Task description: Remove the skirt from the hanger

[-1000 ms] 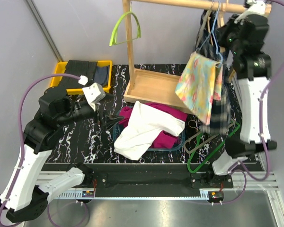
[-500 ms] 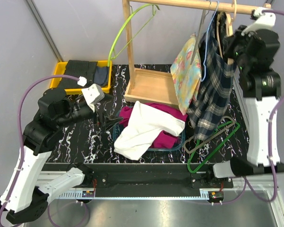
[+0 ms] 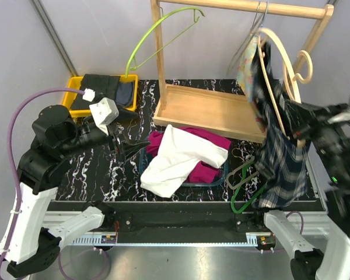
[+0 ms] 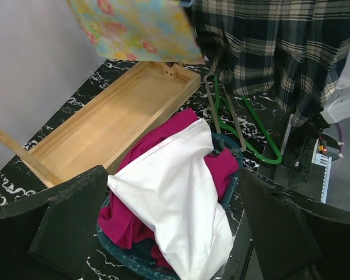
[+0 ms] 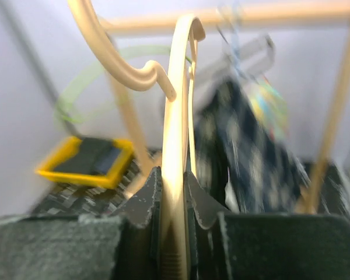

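A dark plaid skirt (image 3: 283, 160) hangs from a cream hanger (image 3: 278, 76), which is off the rod and held above the table's right side. My right gripper (image 3: 298, 125) is shut on the hanger's arm. In the right wrist view the hanger (image 5: 176, 116) runs up between the jaws of my right gripper (image 5: 175, 195), and the skirt (image 5: 245, 157) is a blur behind it. My left gripper (image 3: 121, 146) stands open at mid-left, high over the table. In its own view the left gripper (image 4: 172, 219) frames a basket of clothes, with the skirt (image 4: 268, 52) hanging beyond.
A floral garment (image 3: 245, 64) and a lime hanger (image 3: 157, 35) stay on the wooden rack (image 3: 204, 111). A teal basket (image 3: 144, 160) holds a white cloth (image 3: 178, 157) over magenta fabric. Green and grey hangers (image 3: 251, 186) lie front right. A yellow tray (image 3: 73, 93) sits back left.
My right arm has lifted the cream hanger with the plaid skirt off the rod and swung it forward and right. The floral garment swung back. The left arm rose slightly.
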You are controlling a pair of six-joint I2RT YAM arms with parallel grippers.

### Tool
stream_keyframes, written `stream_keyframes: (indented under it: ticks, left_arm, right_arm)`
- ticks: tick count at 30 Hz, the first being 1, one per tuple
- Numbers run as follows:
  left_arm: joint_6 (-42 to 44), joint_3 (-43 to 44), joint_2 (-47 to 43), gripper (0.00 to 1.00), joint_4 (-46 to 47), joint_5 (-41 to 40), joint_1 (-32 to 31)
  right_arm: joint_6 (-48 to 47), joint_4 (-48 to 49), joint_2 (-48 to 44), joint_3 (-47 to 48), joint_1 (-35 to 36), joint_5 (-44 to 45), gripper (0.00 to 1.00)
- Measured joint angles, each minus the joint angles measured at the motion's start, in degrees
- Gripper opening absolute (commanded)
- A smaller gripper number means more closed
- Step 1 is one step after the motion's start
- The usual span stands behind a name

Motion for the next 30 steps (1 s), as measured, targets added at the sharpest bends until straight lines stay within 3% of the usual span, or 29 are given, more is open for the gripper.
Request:
stream_keyframes:
  ticks: [2, 8, 12, 18, 21, 23, 25, 28, 30]
  left_arm:
    - [-0.59, 0.2, 0.09, 0.99, 0.24, 0.59, 0.22]
    - [-2.84, 0.24, 0.72, 0.99, 1.31, 2.36, 1.51]
    - [-4.31, 0.46, 0.9, 0.99, 2.38, 3.17, 2.73]
    - [-5.09, 0.46, 0.39, 0.99, 2.82, 4.44, 3.23]
    - [-5.51, 0.37, 0.37, 0.99, 2.95, 5.57, 3.26]
    - [-5.51, 0.33, 0.28, 0.99, 3.02, 5.97, 3.3]
    - [-5.49, 0.33, 0.35, 0.99, 3.08, 6.12, 3.3]
    - [-5.46, 0.33, 0.39, 0.99, 3.32, 6.14, 3.3]
    - [-5.33, 0.33, 0.39, 0.99, 3.34, 6.12, 3.3]
  right_arm:
    - [1.79, -0.24, -0.63, 5.92, 0.55, -5.25, 0.0]
    - [10.75, 3.54, 5.81, 38.51, 0.94, -20.55, 0.0]
    - [14.64, 7.67, 5.49, 45.44, 1.22, -26.77, 0.0]
    - [13.84, 7.08, 2.58, 26.62, 1.36, -22.38, 0.0]
    - [12.96, 2.03, 2.78, 14.86, 1.29, -5.86, 0.0]
    - [14.75, -1.66, 1.44, 3.61, 1.33, 12.66, 0.0]
    - [16.76, -3.45, -0.17, -6.99, 1.27, 24.37, 0.0]
    - [21.75, -9.62, -4.2, -22.53, 1.51, 36.74, 0.0]
    - [24.26, -12.41, -5.44, -27.89, 1.38, 41.86, 0.0]
